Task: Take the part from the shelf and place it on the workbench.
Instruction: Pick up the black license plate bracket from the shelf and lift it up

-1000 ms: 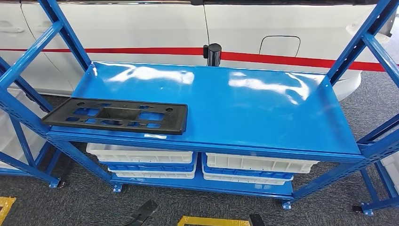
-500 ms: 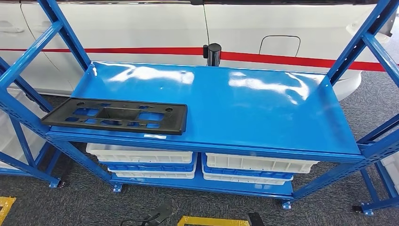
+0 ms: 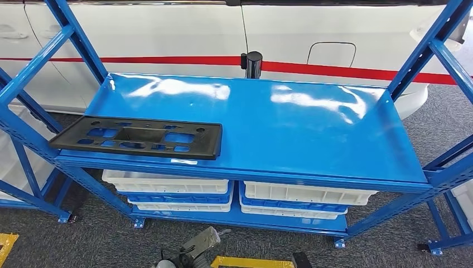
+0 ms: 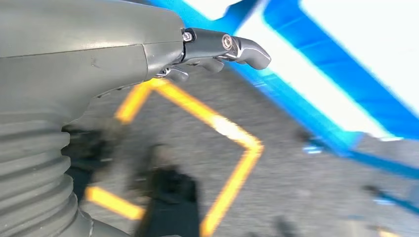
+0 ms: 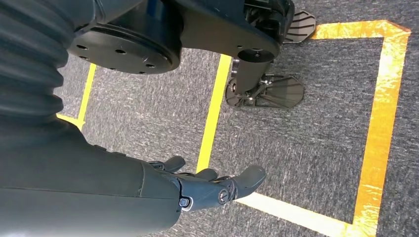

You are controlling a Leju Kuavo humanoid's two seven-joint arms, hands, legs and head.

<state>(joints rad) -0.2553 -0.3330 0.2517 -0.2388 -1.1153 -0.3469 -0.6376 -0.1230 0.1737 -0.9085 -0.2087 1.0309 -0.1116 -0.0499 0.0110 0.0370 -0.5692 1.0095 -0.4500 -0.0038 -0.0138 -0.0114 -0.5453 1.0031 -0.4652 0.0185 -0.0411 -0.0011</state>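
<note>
The part [image 3: 136, 137] is a flat black plastic plate with several cut-outs. It lies at the front left corner of the blue shelf [image 3: 290, 128], overhanging the left edge a little. My left hand [image 3: 196, 250] comes up at the bottom edge of the head view, well below the part and in front of the shelf. In the blurred left wrist view this hand [image 4: 217, 49] has its fingers stretched out with nothing in them. My right hand [image 5: 207, 185] hangs over the grey carpet, fingers extended and apart, holding nothing.
White and blue crates [image 3: 173, 187] are stacked under the shelf. Blue uprights [image 3: 78, 39] frame both ends. A white car [image 3: 334, 33] and a black post [image 3: 252, 62] stand behind. Yellow floor tape [image 3: 251, 262] marks the carpet.
My left hand has risen and moved to the right along the bottom edge of the head view. The part and the shelf have not moved.
</note>
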